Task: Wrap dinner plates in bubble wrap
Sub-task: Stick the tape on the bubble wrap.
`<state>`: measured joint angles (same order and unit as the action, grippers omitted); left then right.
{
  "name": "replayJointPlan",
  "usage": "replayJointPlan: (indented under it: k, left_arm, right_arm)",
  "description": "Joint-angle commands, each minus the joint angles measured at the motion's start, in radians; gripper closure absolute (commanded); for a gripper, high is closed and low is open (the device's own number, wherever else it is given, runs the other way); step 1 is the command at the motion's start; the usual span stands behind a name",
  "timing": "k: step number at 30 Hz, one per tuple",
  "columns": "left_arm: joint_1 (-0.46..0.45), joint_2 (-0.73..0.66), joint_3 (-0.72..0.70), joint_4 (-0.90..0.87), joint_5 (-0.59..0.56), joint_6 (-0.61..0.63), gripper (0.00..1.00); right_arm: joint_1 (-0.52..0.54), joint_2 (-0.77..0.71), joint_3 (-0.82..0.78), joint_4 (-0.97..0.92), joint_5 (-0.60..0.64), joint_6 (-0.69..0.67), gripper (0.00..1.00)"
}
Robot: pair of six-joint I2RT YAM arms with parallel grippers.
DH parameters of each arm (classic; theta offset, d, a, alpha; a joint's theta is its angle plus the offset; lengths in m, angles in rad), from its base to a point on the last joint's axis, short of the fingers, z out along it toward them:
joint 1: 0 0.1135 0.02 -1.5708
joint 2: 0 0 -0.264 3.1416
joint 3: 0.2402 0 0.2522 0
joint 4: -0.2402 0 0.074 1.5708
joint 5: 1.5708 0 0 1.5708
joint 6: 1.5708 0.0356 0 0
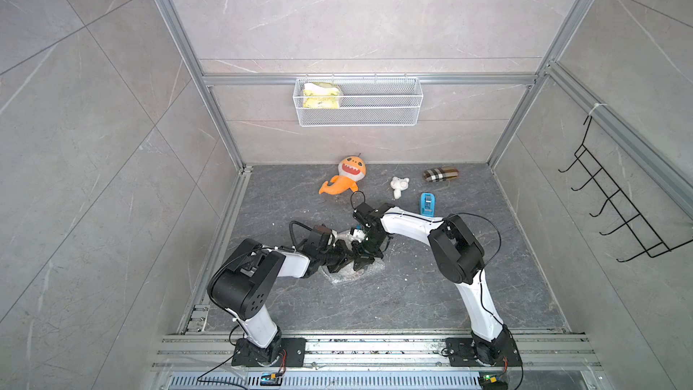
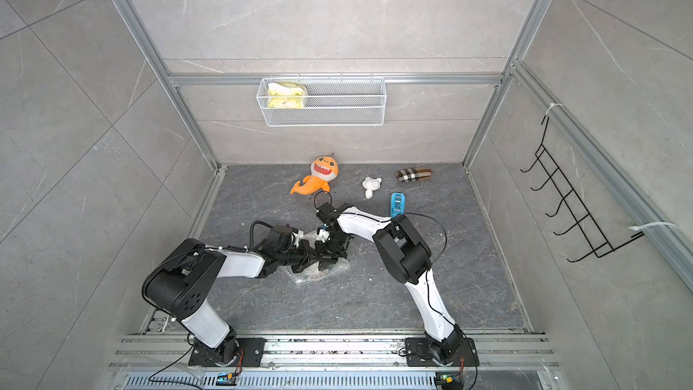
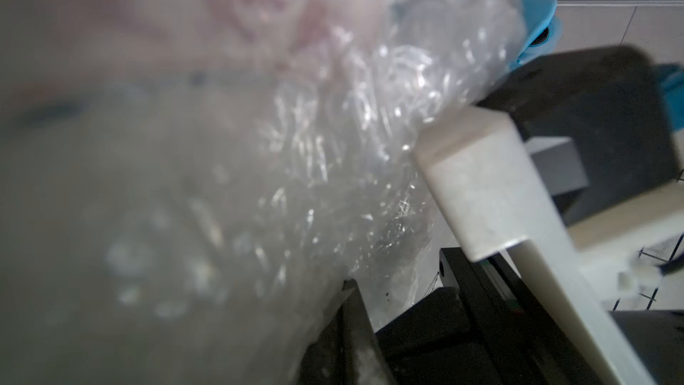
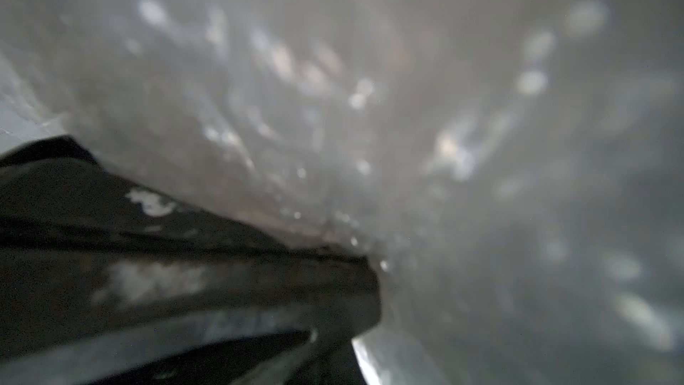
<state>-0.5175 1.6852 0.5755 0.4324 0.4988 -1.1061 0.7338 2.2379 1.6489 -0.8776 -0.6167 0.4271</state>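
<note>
Left fingers (image 3: 344, 331), right fingers (image 4: 222, 275) both pinched tight on crumpled wrap (image 1: 350, 275), close together over mid-counter (image 1: 375, 302).

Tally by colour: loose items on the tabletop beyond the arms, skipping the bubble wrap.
Orange: 1, plush shark
White: 1, small figurine
Blue: 1, plastic gadget
Brown plaid: 1, case
Total: 4

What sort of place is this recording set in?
Probably a mock shower or bathroom stall: grey stone-look tiled walls in an aluminium frame, a white wire-mesh basket on the back wall, and a black wire hook rack on the side wall.
</note>
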Motion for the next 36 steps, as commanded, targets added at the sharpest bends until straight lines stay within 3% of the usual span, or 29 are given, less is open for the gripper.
replayJointPlan:
  k: [1, 5, 13, 15, 21, 25, 31, 36]
  left_arm:
    - [-0.004, 0.011, -0.024, -0.138, -0.109, 0.108, 0.94]
    - [-0.004, 0.036, -0.044, -0.165, -0.147, 0.135, 0.94]
    - [-0.005, 0.065, -0.106, -0.116, -0.16, 0.106, 0.94]
    - [-0.004, 0.067, -0.108, -0.111, -0.149, 0.104, 0.94]
    - [-0.007, 0.056, -0.116, -0.107, -0.137, 0.102, 0.94]
    - [-0.008, 0.053, -0.124, -0.107, -0.142, 0.1, 0.94]
    - [-0.01, 0.047, -0.126, -0.107, -0.142, 0.093, 0.94]
    - [-0.011, 0.046, -0.123, -0.107, -0.136, 0.088, 0.94]
  right_arm:
    - [0.004, 0.019, -0.061, -0.017, 0.118, 0.022, 1.0]
    - [0.004, -0.034, -0.099, -0.019, 0.139, 0.022, 0.97]
    - [0.004, -0.194, -0.19, -0.024, 0.172, 0.028, 0.67]
    - [0.003, -0.239, -0.201, -0.039, 0.19, 0.021, 0.66]
    - [-0.01, -0.32, -0.182, 0.02, 0.157, 0.027, 0.77]
    - [-0.004, -0.31, -0.21, 0.191, 0.105, 0.09, 0.85]
    - [0.003, -0.234, -0.273, 0.384, 0.079, 0.146, 0.91]
    - [-0.009, -0.179, -0.322, 0.41, 0.125, 0.138, 0.93]
